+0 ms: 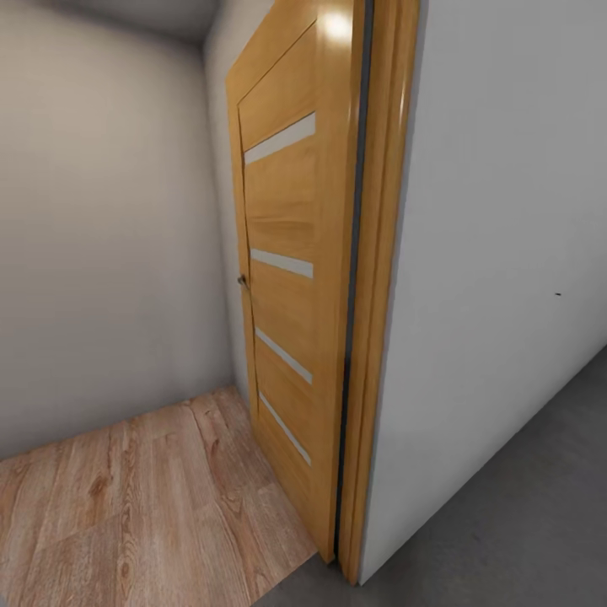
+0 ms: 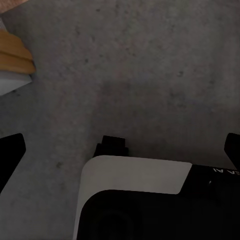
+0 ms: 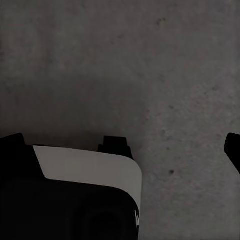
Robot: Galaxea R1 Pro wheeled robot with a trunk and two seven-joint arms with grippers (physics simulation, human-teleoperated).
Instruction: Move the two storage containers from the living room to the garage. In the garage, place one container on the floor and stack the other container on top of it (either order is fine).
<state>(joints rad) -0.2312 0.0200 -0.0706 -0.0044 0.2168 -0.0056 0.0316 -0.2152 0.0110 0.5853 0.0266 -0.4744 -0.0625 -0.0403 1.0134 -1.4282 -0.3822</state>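
Honey-coloured wood makes up the door (image 1: 287, 287), which stands open at the end of a white wall (image 1: 497, 253) and carries four pale horizontal strips and a small knob (image 1: 242, 279). Beyond it, light wood planks (image 1: 143, 506) run up to a plain pale wall (image 1: 101, 236); on the near side lies the floor (image 1: 506, 523), dark grey speckled concrete.

In the left wrist view the left hand (image 2: 122, 150) hangs over that concrete, its two black fingertips (image 2: 11, 150) set wide apart at the picture's edges with nothing between them; a white-and-black part of the robot's base (image 2: 135, 175) sits below, and a corner of the door frame (image 2: 15, 55) shows.

In the right wrist view the right hand (image 3: 122, 150) likewise hangs spread wide over concrete, gripping nothing. The storage containers are not in sight.
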